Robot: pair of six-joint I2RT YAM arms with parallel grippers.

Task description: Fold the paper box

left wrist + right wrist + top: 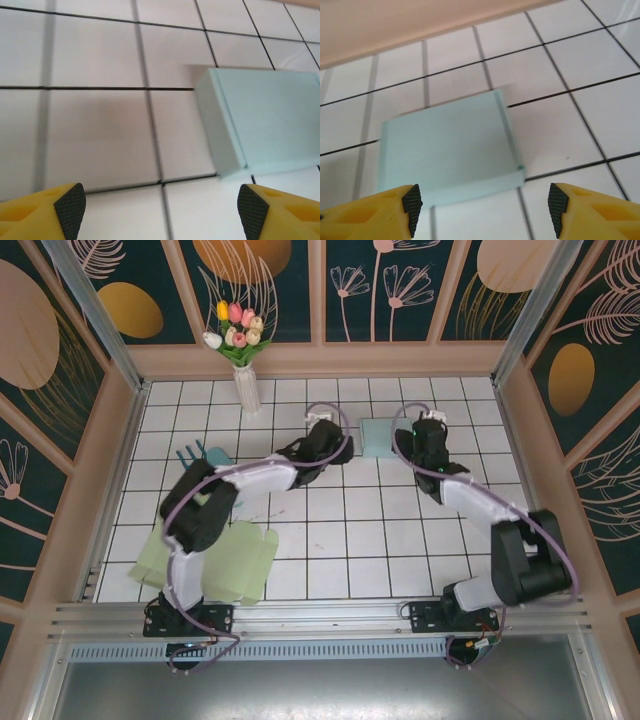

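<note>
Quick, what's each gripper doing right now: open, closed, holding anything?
Left gripper: open, holding nothing.
Right gripper: open, holding nothing; the paper box lies on the tiles ahead of it.

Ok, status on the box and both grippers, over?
Left gripper open, empty. Right gripper open, empty. Pale blue box looks folded shut, lying flat between them. Vase and green sheets well off left, not in the way.
</note>
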